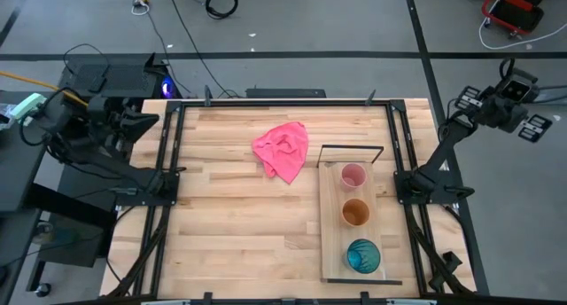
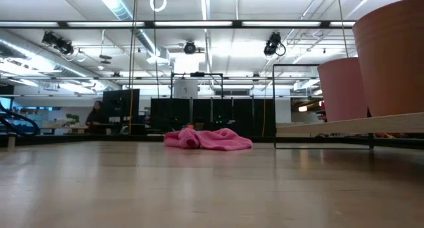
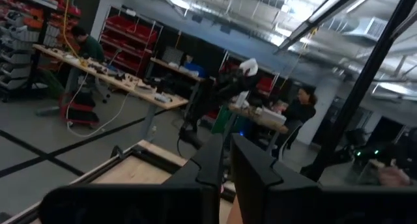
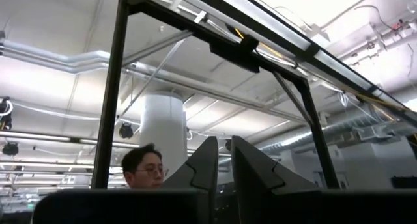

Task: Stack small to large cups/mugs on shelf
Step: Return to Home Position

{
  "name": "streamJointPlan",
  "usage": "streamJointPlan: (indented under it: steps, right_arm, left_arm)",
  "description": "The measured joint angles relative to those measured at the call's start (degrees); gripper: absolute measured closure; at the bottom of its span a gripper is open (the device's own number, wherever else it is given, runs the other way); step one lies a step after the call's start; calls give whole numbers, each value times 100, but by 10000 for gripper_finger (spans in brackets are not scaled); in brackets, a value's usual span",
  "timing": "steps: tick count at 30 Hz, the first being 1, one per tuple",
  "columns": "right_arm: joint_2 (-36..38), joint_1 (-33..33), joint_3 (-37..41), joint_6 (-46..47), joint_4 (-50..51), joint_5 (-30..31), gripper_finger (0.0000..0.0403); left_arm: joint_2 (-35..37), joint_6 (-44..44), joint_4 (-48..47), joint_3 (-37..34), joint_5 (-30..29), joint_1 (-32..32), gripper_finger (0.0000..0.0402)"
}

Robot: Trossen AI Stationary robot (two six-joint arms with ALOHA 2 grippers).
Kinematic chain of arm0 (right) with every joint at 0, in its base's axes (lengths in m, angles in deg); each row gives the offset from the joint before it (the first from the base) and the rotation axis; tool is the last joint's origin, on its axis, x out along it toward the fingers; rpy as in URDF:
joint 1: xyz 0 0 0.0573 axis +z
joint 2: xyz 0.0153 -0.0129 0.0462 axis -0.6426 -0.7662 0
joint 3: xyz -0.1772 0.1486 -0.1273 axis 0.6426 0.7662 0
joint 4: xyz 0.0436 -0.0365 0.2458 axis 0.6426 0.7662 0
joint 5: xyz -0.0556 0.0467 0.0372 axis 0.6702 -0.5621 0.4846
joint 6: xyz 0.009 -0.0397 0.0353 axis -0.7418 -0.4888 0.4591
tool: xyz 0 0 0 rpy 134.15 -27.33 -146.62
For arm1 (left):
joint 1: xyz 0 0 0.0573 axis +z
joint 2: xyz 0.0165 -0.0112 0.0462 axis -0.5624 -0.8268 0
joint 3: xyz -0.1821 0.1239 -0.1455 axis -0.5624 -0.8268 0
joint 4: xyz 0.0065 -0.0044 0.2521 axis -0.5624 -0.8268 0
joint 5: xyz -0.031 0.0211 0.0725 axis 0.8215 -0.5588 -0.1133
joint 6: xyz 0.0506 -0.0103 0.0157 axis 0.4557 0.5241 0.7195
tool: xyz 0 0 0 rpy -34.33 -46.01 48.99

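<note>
Three on one shelf, unstacked, empty: pink cup, orange-brown cup, teal cup. One cloth on desk. Left hand clenched, right hand slightly open, both off desk.

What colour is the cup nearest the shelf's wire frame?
Pale pink: the cup shows best in the high view.

Two matte-black, multi-jointed robot arms.
The left arm carries black cables, with a yellow lead and a pale green-white fitting near it; the right arm has a looped black cable. The left gripper and right gripper each end in two dark, wedge-shaped fingers.
</note>
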Motion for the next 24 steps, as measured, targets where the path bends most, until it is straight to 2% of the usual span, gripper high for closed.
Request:
streamJointPlan:
  steps: [7, 10, 15, 19, 22, 24]
  right_arm:
    - [3, 4, 20, -172, 81, 188, 350]
    - [3, 4, 164, -221, 82, 335, 350]
    - [3, 7, 702, -224, -467, 323, 350]
    - [3, 9, 1350, -266, -1093, 327, 350]
    - [4, 7, 1870, -460, -1467, 637, 350]
    - [7, 6, 2169, -602, -1658, 866, 350]
  left_arm:
    - [224, -2, -186, -5, -1, 0, 372]
    - [335, 51, 40, -250, 4, 0, 369]
    - [937, 42, 741, -1231, 91, -4, 362]
    - [1527, 215, 1636, -2213, 475, -7, 363]
    - [1708, 336, 2167, -2739, 524, -3, 368]
    - [1697, 406, 2081, -2849, 529, -9, 370]
